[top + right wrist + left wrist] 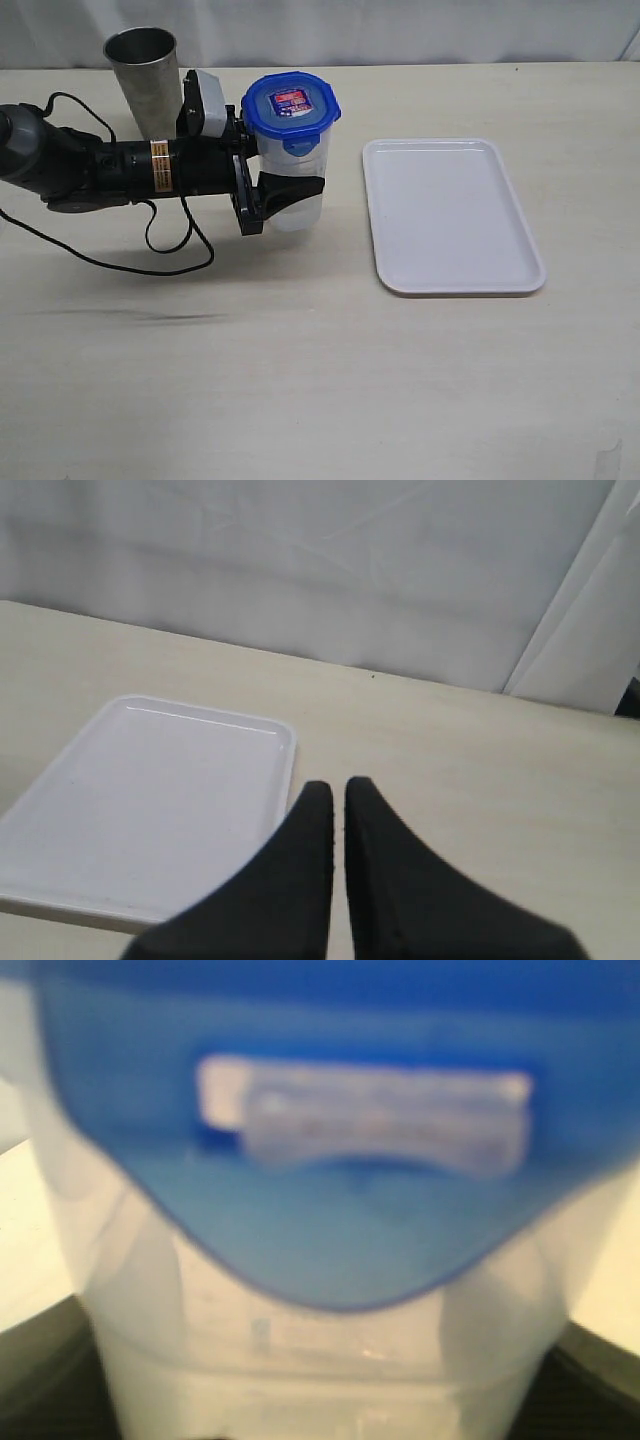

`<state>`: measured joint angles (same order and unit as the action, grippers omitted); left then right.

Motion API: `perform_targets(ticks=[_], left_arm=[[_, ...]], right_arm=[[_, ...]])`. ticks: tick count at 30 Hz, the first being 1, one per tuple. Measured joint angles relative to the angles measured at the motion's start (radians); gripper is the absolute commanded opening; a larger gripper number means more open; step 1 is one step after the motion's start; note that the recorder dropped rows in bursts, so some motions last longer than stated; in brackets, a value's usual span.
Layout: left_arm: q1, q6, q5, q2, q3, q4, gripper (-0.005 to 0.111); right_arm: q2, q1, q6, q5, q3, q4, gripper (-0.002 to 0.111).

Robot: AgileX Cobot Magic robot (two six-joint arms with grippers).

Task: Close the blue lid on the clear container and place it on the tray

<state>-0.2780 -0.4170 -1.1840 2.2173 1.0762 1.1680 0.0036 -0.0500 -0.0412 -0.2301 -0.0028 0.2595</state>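
Note:
The clear container [295, 160] is held upright above the table left of the white tray [450, 215], with the blue lid [291, 104] sitting on its top. From the left, my left gripper [298, 182] reaches in level and is shut on the container's lower body. One black finger [290, 188] crosses its front. In the left wrist view the container [320, 1370] and the lid [350, 1190] fill the picture, blurred. My right gripper [338, 786] is shut with nothing in it, up in the air away from the tray [150, 800]. It does not show in the exterior view.
A grey steel cup [142, 75] stands at the back left, just behind my left arm. A black cable [150, 250] loops on the table under that arm. A white curtain [320, 570] hangs behind the table's far edge.

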Motion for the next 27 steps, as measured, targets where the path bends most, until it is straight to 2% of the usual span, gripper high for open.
perform_targets(ticks=[14, 27], left_arm=[[0.0, 0.0, 0.0, 0.0, 0.0, 0.0, 0.0], [0.0, 0.0, 0.0, 0.0, 0.0, -0.002, 0.0]], right_arm=[[0.0, 0.0, 0.0, -0.087, 0.0, -0.176, 0.004], [0.0, 0.0, 0.0, -0.092, 0.0, -0.184, 0.004]])
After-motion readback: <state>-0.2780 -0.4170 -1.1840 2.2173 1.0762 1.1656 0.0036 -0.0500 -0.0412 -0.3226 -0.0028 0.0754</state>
